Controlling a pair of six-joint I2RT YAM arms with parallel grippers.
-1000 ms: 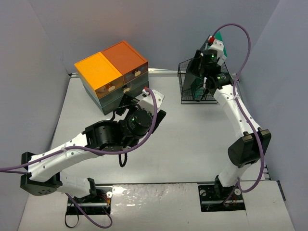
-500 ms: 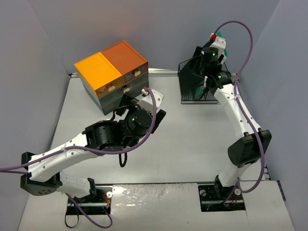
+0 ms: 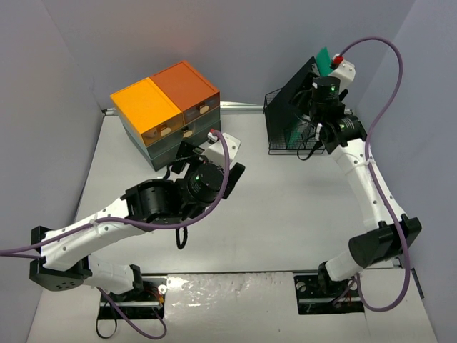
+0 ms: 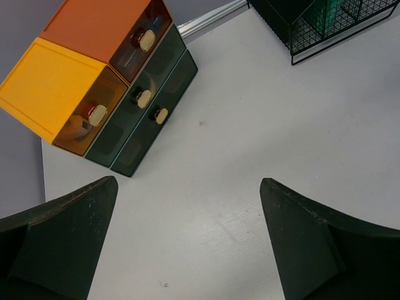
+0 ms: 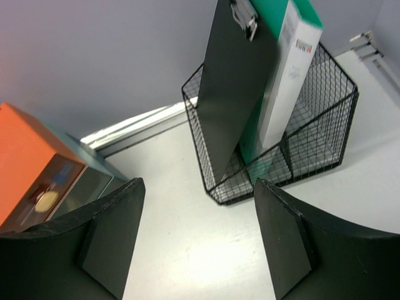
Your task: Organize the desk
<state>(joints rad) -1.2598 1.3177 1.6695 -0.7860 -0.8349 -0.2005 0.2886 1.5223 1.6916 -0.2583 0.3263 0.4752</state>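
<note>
One desk [image 3: 285, 214], pale and flat, fills the centre of the top view. Upper left on it I see the orange-topped drawer unit [image 3: 166, 107]. Upper right is the black wire basket [image 3: 293, 143], holding a tilted black clipboard [image 5: 234, 81] and a green-and-white box [image 5: 284, 69]. Left gripper [image 4: 187, 244] is spread wide and empty, near the drawers. Right gripper [image 5: 197, 244] is apart and empty, near the basket.
</note>
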